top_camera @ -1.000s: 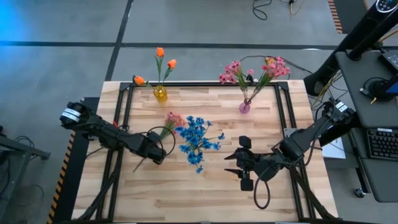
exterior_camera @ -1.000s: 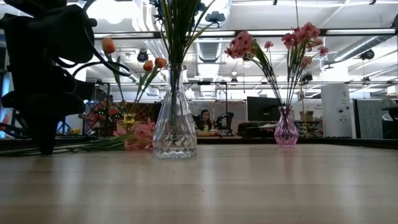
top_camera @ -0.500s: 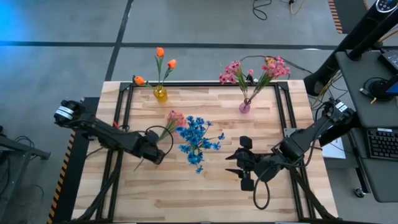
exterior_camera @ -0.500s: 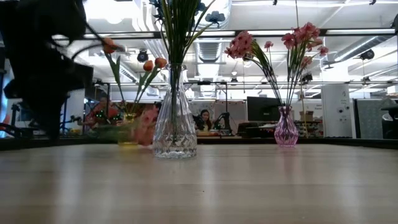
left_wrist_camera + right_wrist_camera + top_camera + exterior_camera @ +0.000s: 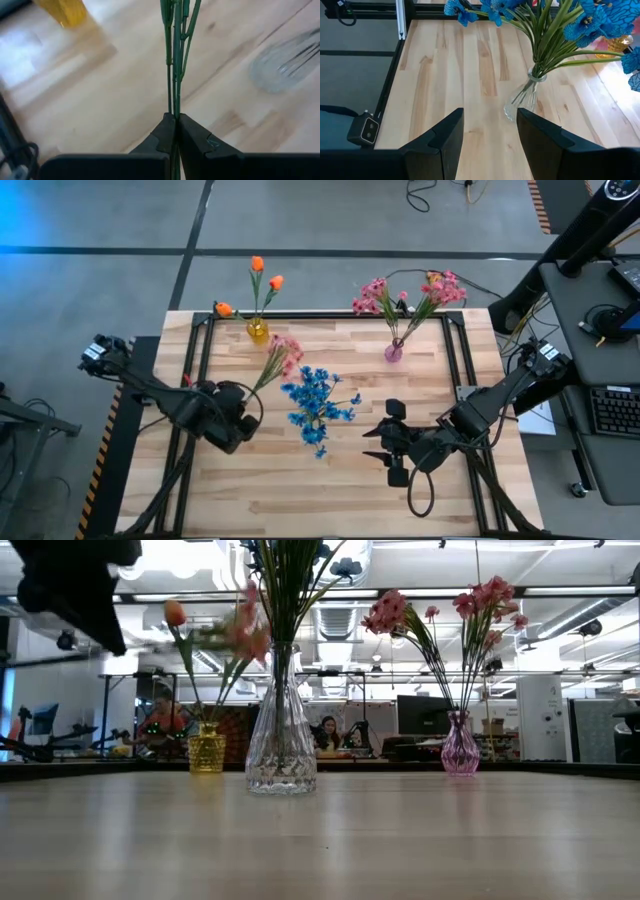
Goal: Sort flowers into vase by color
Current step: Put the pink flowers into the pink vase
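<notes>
A pink flower [image 5: 283, 350] on thin green stalks is in the air over the table's left middle, with my left gripper [image 5: 243, 400] shut on its stalks. A clear vase [image 5: 318, 425] holding blue flowers [image 5: 315, 395] stands on its base at the table's middle. At the far edge stand a yellow vase [image 5: 258, 331] with orange tulips [image 5: 258, 265] and a pink vase [image 5: 394, 352] with pink flowers [image 5: 440, 285]. My right gripper [image 5: 487, 135] waits open, right of the clear vase [image 5: 522, 102], with nothing between its fingers. My left gripper pinches the pink flower's green stalks [image 5: 175, 107] between its two fingers. The stalks run lengthwise between the fingers and on past their tips. The fingers slant down from the table's left. The flower is lifted clear, its blossom end [image 5: 245, 635] high and pointing toward the far right.
A black frame rail [image 5: 200, 370] runs along the table's left side and another rail [image 5: 470, 360] along the right. Bare wood lies along the near edge [image 5: 300, 500]. People and desks show in the room beyond in the low view.
My left gripper has risen and drawn a little toward the table's far edge, staying shut on the pink flower. The flower, which lay on the table beside the clear vase, is now lifted clear, its blossom swung up and toward the far edge.
</notes>
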